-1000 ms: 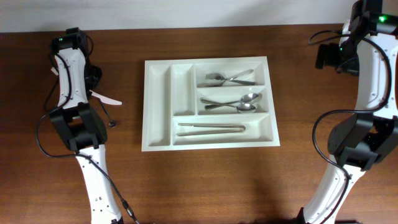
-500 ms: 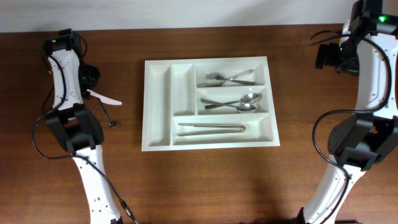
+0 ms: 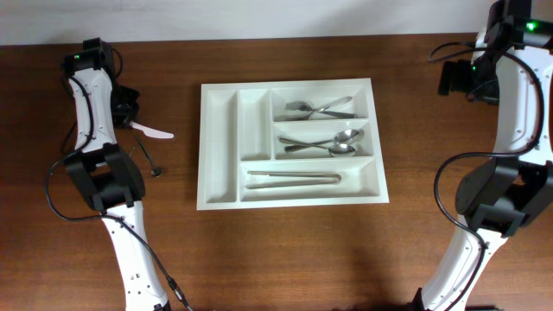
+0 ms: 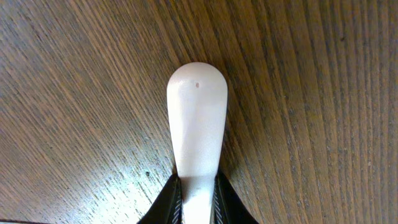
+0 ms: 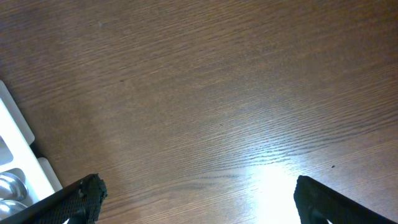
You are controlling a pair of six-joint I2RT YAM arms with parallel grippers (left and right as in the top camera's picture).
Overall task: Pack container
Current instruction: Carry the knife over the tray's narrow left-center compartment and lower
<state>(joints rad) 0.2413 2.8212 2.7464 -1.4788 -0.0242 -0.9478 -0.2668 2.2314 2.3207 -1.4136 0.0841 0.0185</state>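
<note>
Left of the cutlery tray (image 3: 221, 147), the left gripper (image 4: 198, 190) pinches a white plastic utensil (image 4: 197, 112) by one end, presumably for packing; the right gripper (image 5: 199, 202) hangs idle, fingers spread wide.

1 tray (image 3: 219, 147), 1 tongs (image 3: 294, 179), 1 wht utensil (image 4: 197, 124)

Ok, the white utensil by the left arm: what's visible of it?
The white utensil is a smooth, matte, plastic-looking piece with a rounded, flat end. The left tool pinches its narrower part between both fingers. It sits level over the wooden table, left of the tray, pointing toward it. Its other end is hidden.
</note>
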